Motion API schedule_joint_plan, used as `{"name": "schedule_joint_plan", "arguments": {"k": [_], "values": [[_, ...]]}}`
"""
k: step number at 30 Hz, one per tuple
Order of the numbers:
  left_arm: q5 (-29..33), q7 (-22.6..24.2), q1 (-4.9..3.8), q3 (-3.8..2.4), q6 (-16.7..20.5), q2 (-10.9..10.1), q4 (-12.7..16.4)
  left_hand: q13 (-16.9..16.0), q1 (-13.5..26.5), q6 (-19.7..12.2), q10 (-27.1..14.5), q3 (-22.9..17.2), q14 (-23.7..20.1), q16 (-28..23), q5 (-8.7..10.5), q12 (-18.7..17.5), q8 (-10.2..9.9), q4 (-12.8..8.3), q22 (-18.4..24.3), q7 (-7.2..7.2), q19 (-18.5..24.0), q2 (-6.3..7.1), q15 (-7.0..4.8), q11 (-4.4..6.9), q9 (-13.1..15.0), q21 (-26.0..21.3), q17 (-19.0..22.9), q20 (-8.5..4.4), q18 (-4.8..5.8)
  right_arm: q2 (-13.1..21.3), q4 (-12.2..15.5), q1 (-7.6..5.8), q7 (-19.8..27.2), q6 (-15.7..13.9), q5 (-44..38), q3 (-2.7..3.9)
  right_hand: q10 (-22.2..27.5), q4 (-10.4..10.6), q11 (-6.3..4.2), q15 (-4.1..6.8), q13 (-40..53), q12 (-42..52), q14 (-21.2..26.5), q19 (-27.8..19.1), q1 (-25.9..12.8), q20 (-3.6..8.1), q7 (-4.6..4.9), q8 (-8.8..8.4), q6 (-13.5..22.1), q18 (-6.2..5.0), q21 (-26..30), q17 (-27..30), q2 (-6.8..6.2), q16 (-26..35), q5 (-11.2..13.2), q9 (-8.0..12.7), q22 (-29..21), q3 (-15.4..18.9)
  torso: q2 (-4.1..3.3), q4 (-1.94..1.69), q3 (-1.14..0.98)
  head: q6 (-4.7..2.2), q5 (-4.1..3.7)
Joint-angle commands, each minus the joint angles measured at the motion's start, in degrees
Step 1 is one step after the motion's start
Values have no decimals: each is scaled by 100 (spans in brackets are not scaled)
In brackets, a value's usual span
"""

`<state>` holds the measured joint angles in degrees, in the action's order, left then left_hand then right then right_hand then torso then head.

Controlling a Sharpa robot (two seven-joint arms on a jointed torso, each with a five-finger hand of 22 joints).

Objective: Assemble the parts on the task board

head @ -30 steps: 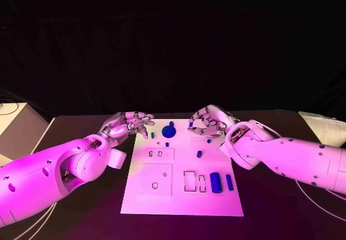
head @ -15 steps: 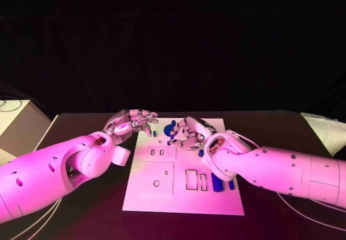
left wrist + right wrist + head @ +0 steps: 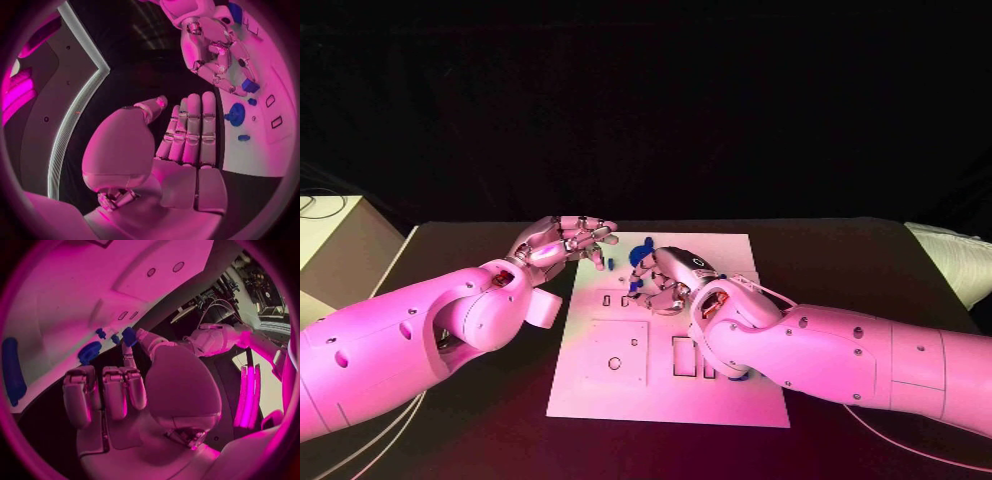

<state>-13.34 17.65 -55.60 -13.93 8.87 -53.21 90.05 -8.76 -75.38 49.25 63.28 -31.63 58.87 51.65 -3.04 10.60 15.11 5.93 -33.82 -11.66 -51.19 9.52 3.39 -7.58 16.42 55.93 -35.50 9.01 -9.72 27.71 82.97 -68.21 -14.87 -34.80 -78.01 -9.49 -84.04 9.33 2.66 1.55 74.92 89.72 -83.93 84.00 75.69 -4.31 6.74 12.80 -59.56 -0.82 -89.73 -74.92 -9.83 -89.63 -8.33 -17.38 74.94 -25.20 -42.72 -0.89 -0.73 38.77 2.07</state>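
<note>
Head view: task board lies in the middle of the black table. The right hand is over the board's far half. The left hand is at the board's far left corner, above the table edge of the board, with its fingers bent inward.

A round blue part sits on the board's far end, between the two hands. Nearer the robot there are rectangular slots and a round hole in the board. The right forearm covers most of the board's near right side.

Left wrist view: the left hand's fingers lie side by side, stretched out, with the thumb off to one side. The palm is bare and nothing is held. This view also catches the right hand from the front, with a small blue part at its fingertips, just above the board. The head view does not show this part clearly.

Right wrist view: the same small blue part sits at the tip of the thumb. It looks pinched against a finger, but the contact itself is hard to make out. The other fingers are curled toward the palm. A long blue part lies on the board, well apart from the round one.
</note>
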Motion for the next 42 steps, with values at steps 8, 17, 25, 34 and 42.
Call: {"name": "schedule_joint_plan", "arguments": {"k": [8, 17, 25, 34, 42], "values": [[13, 24, 0, -3, -53, 15, -1, 3, 30, -16, -36, 12, 25, 38, 20, -11, -23, 7, 9, -3, -28, -37, 21, -3, 4, 29, -5, 14, -80, -102, -80, 63, -112, -35, -520, -15, -596, -25, -32, 24, 1508, 28, -595, 600, 3, 12, 16, 21, 35, 82, -27, -1454, 8, -17, -31, -11, 1506, 7, 0, -6, 1, 44, 20], [13, 23, 0, -3, -59, 17, -7, 0, 27, -17, -37, 12, 27, 40, 20, -7, -22, 5, 10, -3, -30, -38, 21, -2, 5, 31, -7, 16, -81, -151, -160, 112, -112, 3, -596, -27, -596, -27, -31, 23, 1508, 28, -597, 600, 5, 11, 16, 23, 35, 82, -27, -1463, 4, -20, -36, -11, 1506, 8, 0, 4, -3, 68, 43], [13, 20, 0, -3, -62, 15, -10, 0, 27, -17, -37, 12, 27, 40, 20, -7, -22, 5, 10, -3, -30, -38, 21, -2, 5, 31, -7, 16, -81, -177, -227, 151, -131, 37, -642, -32, -596, -27, -31, 23, 1508, 28, -597, 600, 5, 11, 16, 23, 35, 82, -27, -1463, 4, -20, -36, -11, 1506, 8, 2, 6, -6, 92, 58], [13, 19, 1, -3, -72, 24, -16, 0, 27, -17, -37, 12, 27, 40, 20, -7, -22, 5, 10, -3, -30, -38, 21, -2, 5, 31, -7, 16, -81, -221, -345, 193, -169, 84, -702, -39, -596, -31, -31, 23, 1508, 28, -598, 600, 5, 11, 17, 27, 36, 82, -27, -1467, -6, -22, -44, -12, 1506, 11, 3, 7, -10, 117, 64], [13, 19, 2, -3, -77, 34, -28, 0, 27, -17, -37, 12, 27, 40, 20, -7, -22, 5, 10, -3, -30, -38, 21, -2, 5, 31, -7, 16, -81, -268, -413, 217, -175, 105, -713, -50, -596, -31, -31, 23, 1508, 28, -598, 600, 5, 11, 17, 27, 36, 82, -27, -1467, -6, -22, -44, -12, 1506, 11, 1, 9, -12, 114, 49]]}}
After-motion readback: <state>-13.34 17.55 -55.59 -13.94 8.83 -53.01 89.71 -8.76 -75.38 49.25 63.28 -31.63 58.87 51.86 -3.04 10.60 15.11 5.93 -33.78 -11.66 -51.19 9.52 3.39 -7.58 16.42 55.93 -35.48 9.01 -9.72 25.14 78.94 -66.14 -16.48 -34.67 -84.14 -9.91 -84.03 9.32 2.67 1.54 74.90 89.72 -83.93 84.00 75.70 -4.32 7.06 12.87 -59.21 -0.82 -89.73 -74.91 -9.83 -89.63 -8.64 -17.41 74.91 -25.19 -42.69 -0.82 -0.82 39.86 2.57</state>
